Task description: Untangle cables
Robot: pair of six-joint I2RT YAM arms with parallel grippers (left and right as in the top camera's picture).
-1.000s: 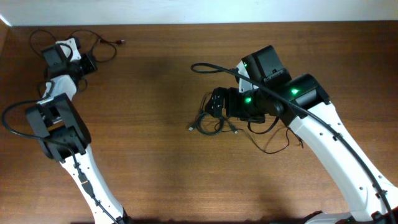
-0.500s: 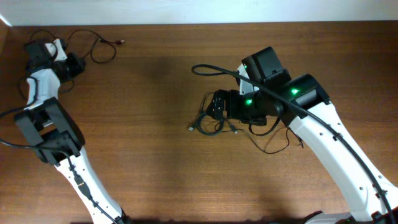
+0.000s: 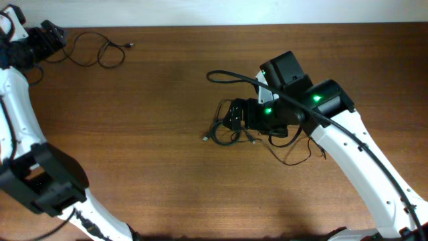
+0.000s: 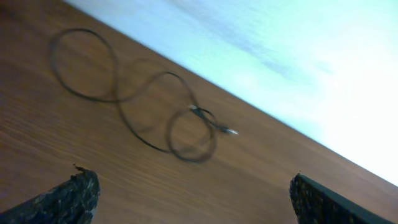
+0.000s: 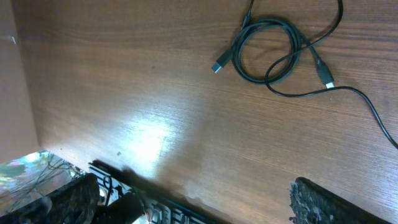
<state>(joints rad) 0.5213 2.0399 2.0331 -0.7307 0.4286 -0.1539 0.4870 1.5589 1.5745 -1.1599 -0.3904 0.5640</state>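
the left tool (image 3: 48, 31) is at the far left corner of the desk (image 3: 154, 154), close to the back edge. its two fingers (image 4: 78, 196) stand wide apart and nothing is between them. just beside it, a thin loose cable (image 3: 100, 52) lies flat on the wood in a few open loops, and one small plug end points away from the tool. the tool does not touch this cable.

the right tool (image 3: 231, 114) is near the middle of the desk. its fingers (image 5: 323, 202) are also wide apart and hold nothing. just in front of it lies a coiled cable (image 5: 267, 50), wound into a small ring with two plugs sticking out, one on each side. a thinner strand (image 5: 348, 93) crosses this ring and runs away toward the right arm. in the overhead view this strand makes a wavy line beside the arm and goes partly under it. i cannot tell if the ring and the strand are knotted or only lie one over the other.
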